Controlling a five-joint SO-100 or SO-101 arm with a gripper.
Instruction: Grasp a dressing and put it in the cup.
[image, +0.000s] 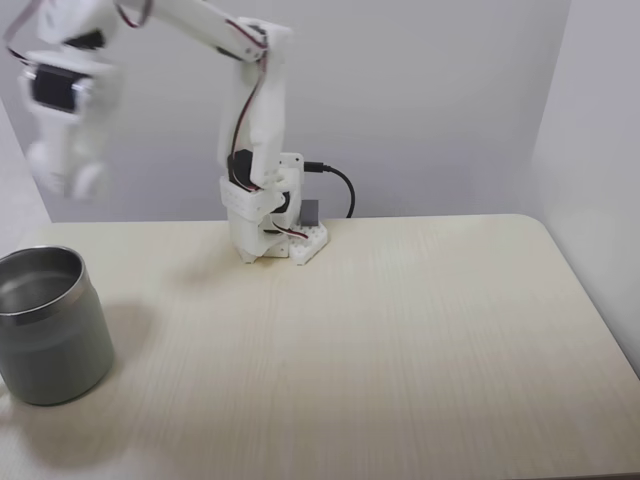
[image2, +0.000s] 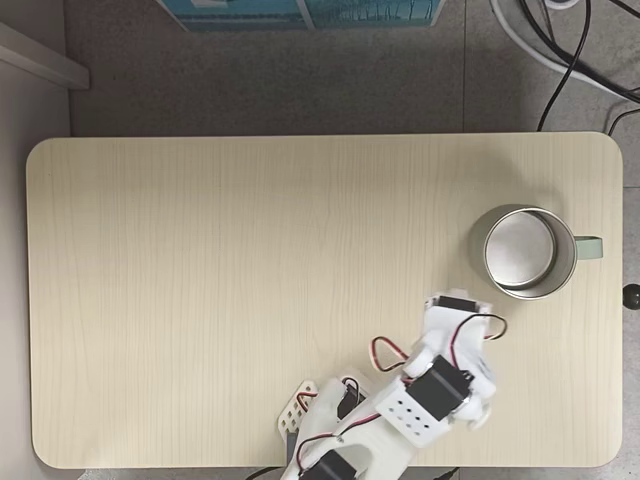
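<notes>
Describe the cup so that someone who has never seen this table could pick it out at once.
Start from the pale wooden table. In the fixed view from above, the cup stands near the table's right edge, just beyond the white robot arm. It is a wide, dull grey steel cylinder with a shiny rim and a small handle on its outer side, and it is the one metal thing on the tabletop.

One fixed view stands low at the front edge of the surface (image: 400, 340), facing the arm's base (image: 275, 235) and the back wall, fairly near. The other fixed view looks straight down from high above, taking in the whole surface (image2: 250, 280). Both share the cup (image: 50, 325) (image2: 525, 252) and the arm.
</notes>
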